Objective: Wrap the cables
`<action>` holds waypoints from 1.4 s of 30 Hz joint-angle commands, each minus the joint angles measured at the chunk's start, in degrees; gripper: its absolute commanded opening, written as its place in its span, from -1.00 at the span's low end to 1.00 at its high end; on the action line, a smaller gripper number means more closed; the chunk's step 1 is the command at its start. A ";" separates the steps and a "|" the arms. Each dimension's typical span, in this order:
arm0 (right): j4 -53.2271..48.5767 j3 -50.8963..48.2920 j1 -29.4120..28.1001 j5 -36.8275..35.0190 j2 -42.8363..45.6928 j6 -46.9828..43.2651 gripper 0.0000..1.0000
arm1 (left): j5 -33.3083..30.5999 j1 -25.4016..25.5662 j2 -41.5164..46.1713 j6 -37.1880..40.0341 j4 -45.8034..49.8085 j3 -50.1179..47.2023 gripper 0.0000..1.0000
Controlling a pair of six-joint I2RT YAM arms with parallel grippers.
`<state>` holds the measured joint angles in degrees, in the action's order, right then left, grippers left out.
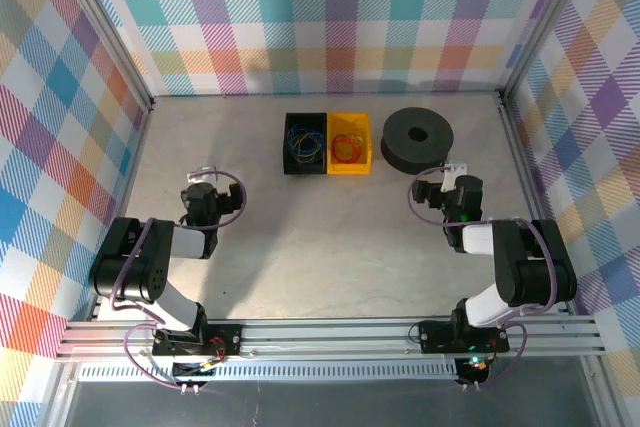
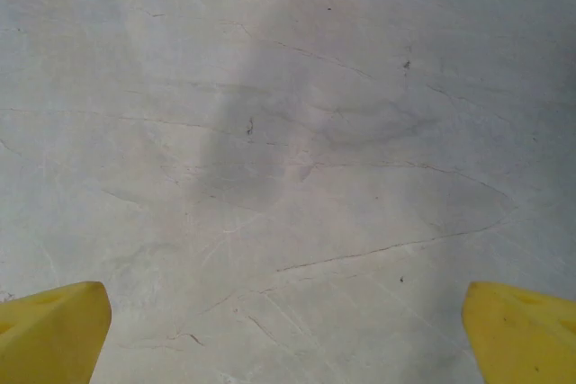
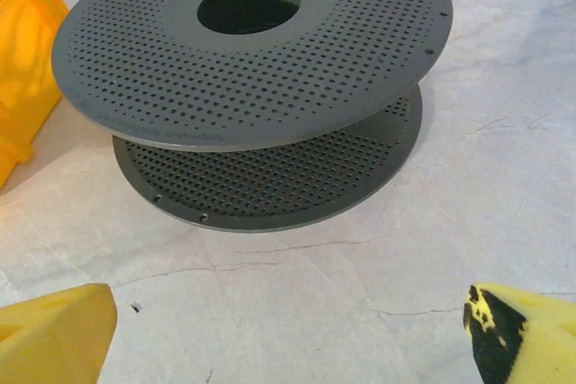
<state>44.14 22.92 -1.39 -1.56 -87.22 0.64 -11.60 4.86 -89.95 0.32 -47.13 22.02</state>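
Note:
The cables [image 1: 347, 150] are thin red-orange loops lying in a yellow bin [image 1: 351, 143] at the back middle of the table. To its right stands the black round spool [image 1: 416, 137], a perforated two-disc reel with a centre hole [image 3: 270, 69]. My right gripper [image 1: 455, 171] is just in front of the spool, open, with bare table between its yellow fingertips [image 3: 54, 334]. My left gripper [image 1: 205, 177] sits over the left part of the table, open above bare surface [image 2: 288, 330], well apart from both bins.
A black bin [image 1: 305, 144] with blue and yellowish wire loops adjoins the yellow bin on its left. The yellow bin's corner [image 3: 22, 60] shows left of the spool. Metal frame rails [image 1: 520, 157] and checkered walls enclose the grey table [image 1: 320, 247].

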 commanded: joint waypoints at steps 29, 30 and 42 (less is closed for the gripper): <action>0.21 1.90 0.95 1.67 0.40 -0.02 0.98 | -0.89 0.50 -0.07 0.92 -2.94 1.12 0.99; -3.38 3.08 0.93 1.18 2.36 0.15 0.98 | -1.17 0.61 1.47 0.83 1.16 2.64 1.00; -45.39 22.78 5.14 12.65 10.38 13.69 0.98 | 3.72 1.71 11.67 -10.59 66.97 30.43 0.99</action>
<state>10.48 43.07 1.69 4.05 -73.97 8.05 -10.37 5.74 -78.72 -5.67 -0.45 50.33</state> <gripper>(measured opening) 0.989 0.995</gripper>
